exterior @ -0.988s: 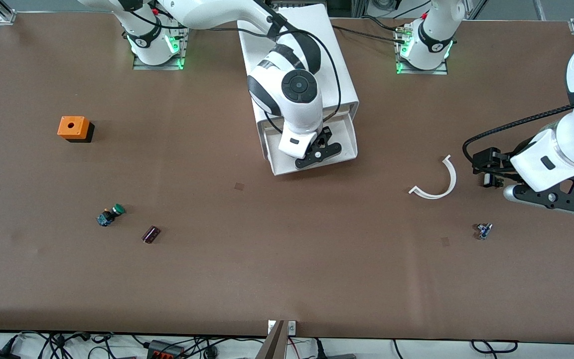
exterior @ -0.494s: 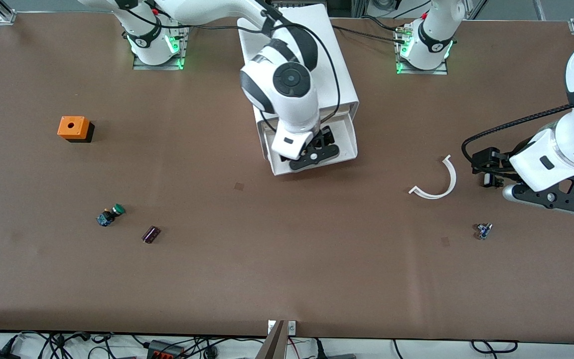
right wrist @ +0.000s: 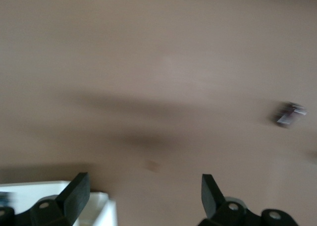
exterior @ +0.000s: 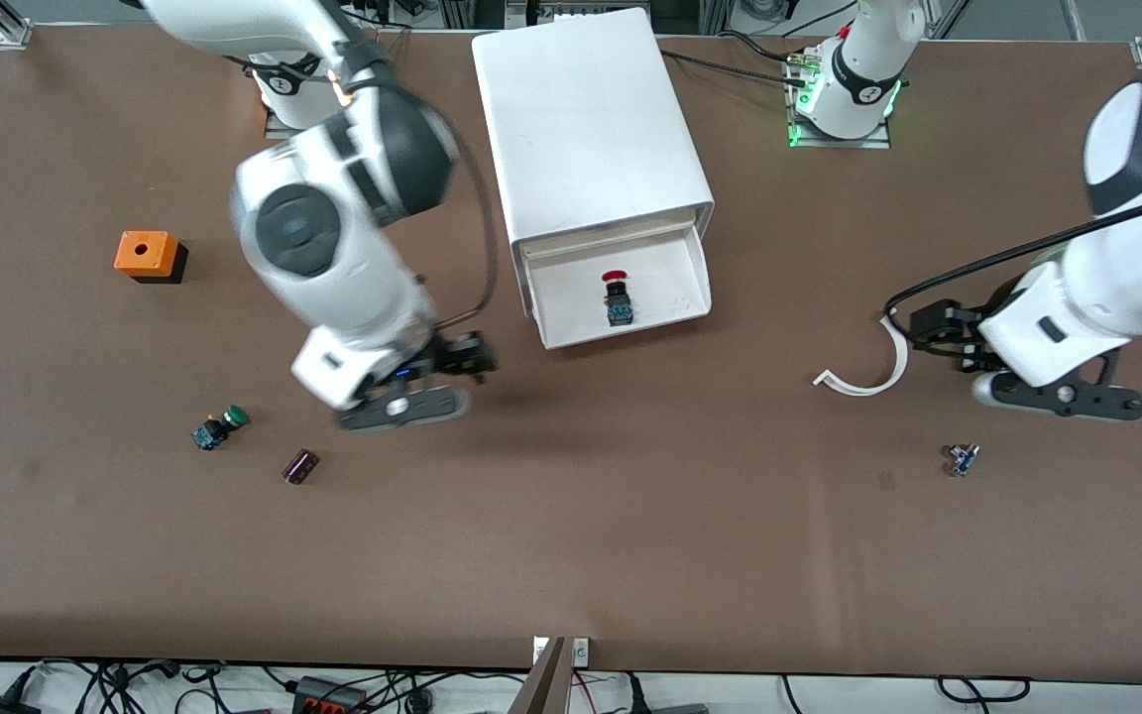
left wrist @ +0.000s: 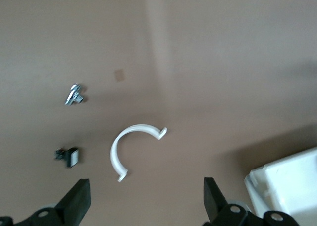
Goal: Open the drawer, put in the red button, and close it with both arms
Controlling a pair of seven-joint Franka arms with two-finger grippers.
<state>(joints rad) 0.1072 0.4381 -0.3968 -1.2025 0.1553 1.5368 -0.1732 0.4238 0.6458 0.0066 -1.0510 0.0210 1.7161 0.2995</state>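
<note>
The white cabinet [exterior: 591,119] stands at the table's back middle with one drawer [exterior: 571,293] pulled out. The red button [exterior: 616,296] lies in the open drawer, red cap toward the cabinet. My right gripper [exterior: 422,389] is open and empty over bare table, between the drawer and the green-capped switch [exterior: 220,426]; its wrist view [right wrist: 142,196] shows a corner of the drawer [right wrist: 94,206]. My left gripper [exterior: 1057,395] is open and empty over the table near a white curved piece [exterior: 873,362]; its wrist view [left wrist: 146,201] shows that piece [left wrist: 126,146] and a white drawer corner [left wrist: 290,186].
An orange box with a hole [exterior: 146,254] sits toward the right arm's end. A small dark purple cylinder [exterior: 300,465] lies beside the green-capped switch. A small metal part [exterior: 963,458] lies near the left gripper, nearer to the front camera.
My right gripper has left the drawer and swung toward the right arm's end, leaving the red button lying in the drawer. My left gripper has shifted slightly toward the cabinet.
</note>
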